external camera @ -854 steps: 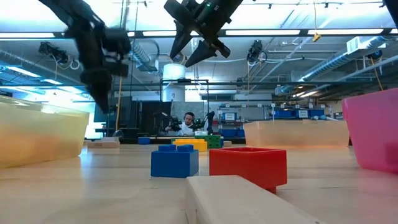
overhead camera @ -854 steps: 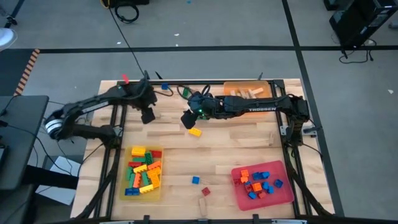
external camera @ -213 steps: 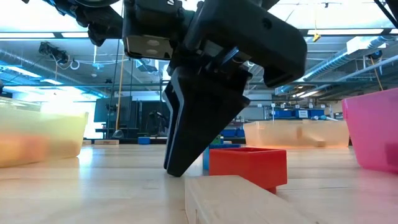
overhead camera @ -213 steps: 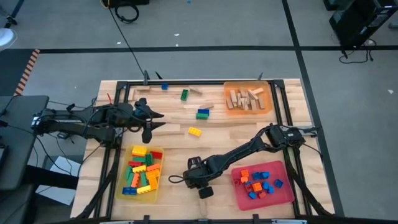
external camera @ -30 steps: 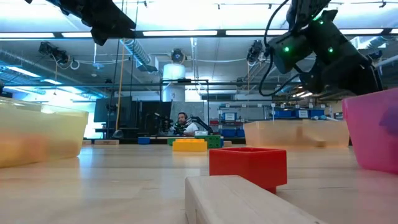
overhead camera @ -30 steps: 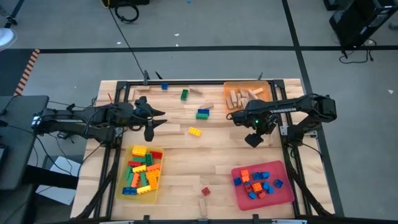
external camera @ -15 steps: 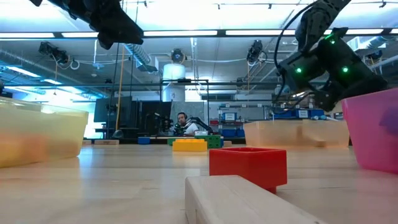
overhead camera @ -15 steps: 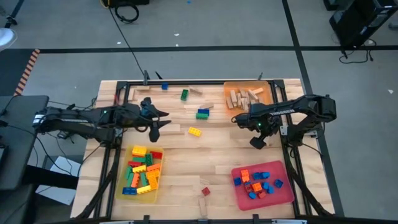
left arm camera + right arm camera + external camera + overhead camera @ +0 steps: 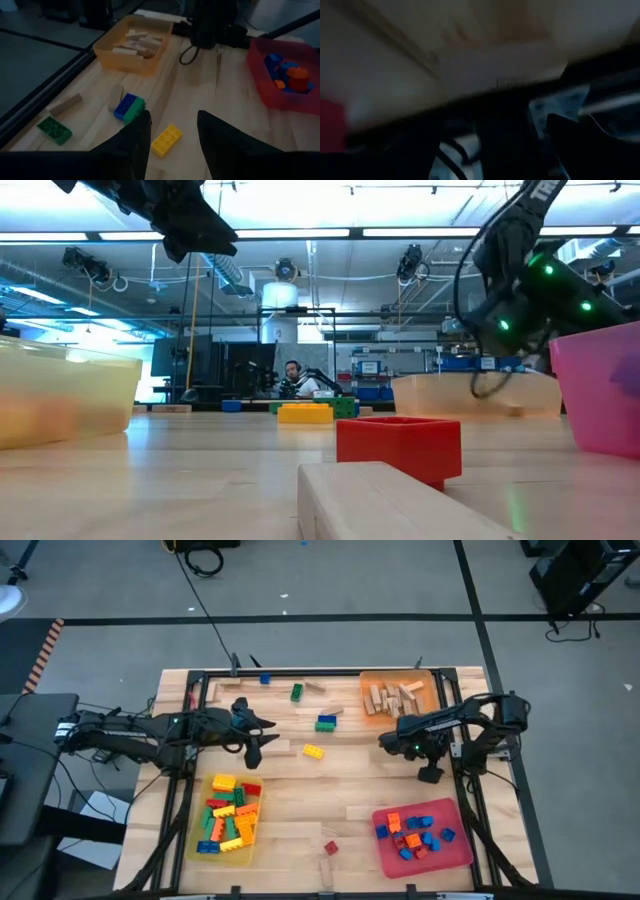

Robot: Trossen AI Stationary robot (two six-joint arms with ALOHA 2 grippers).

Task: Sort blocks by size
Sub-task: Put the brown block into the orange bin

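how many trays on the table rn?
3. The orange tray with wooden pieces sits at the far right, the yellow tray at the near left, and the red tray at the near right. None looks hidden.

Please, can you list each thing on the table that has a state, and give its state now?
left gripper: open, empty, high above the table, left of the yellow brick
right gripper: open, empty, near the table's right edge
yellow tray: holds many bricks
red tray: holds small bricks
orange tray: holds wooden pieces
red block: loose on the table
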